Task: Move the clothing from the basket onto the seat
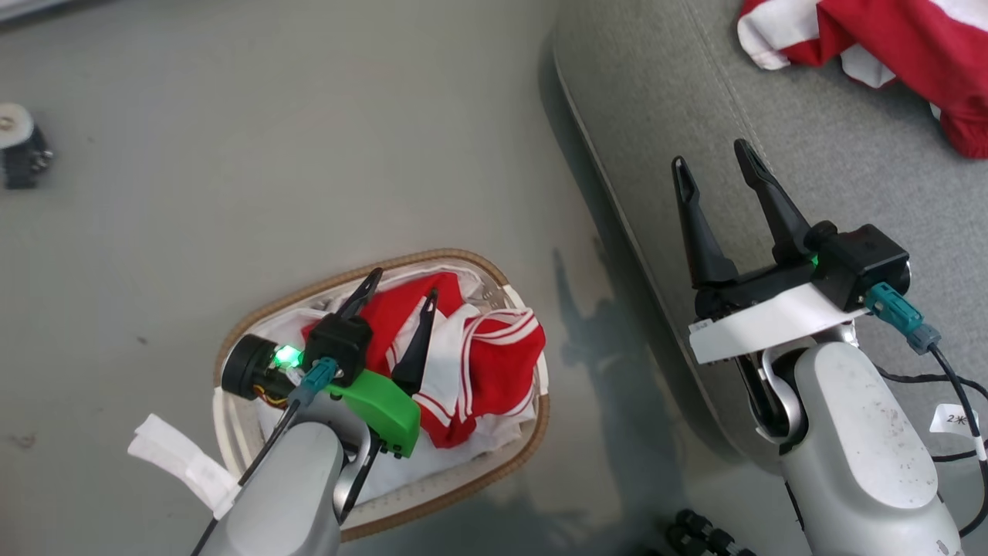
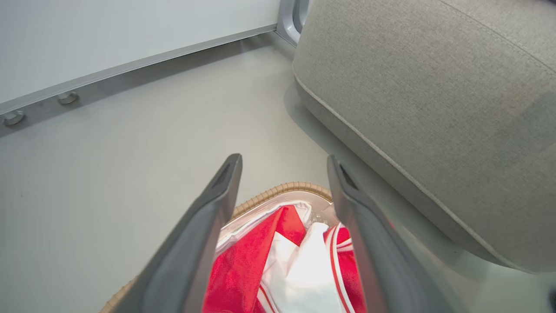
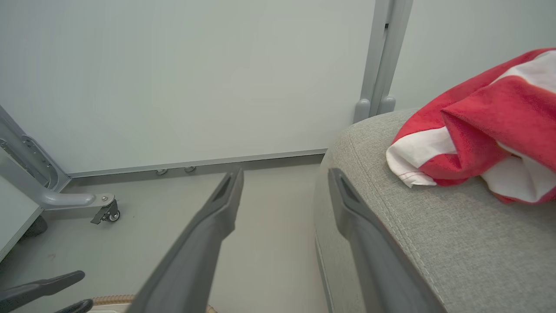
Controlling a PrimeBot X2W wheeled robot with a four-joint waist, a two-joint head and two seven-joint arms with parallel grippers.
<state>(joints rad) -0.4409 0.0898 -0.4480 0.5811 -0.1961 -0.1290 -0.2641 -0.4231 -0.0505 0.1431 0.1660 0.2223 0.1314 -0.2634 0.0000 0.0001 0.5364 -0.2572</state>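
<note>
My left gripper (image 1: 404,283) hangs over the basket (image 1: 432,255), its two dark fingers spread wide and pinching nothing, slanted forward above the clothing (image 1: 494,363) heaped inside. The basket sits on the grey floor (image 1: 231,154) just beside the front edge of the seat (image 1: 656,93). The clothing is a crumpled pile of red fabric with white stripes and panels, lying on the white liner (image 1: 463,455) and rising about to the brown woven rim. In my left wrist view the red and white folds lie between my fingers and below them; I cannot tell whether the fingers touch the cloth. I judge the fingers are spread like this so they can straddle a fold and close on it for the lift. My right gripper (image 1: 711,153) is also spread wide and empty. It is held above the rounded front edge of the seat, well apart from the basket, where it does not block the left arm's way. Farther back on the seat cushion lies a second garment (image 1: 911,46), red with white panels, rumpled and clear of both grippers. So part of the job looks done, and the pile in the basket is what is left to carry over.
</note>
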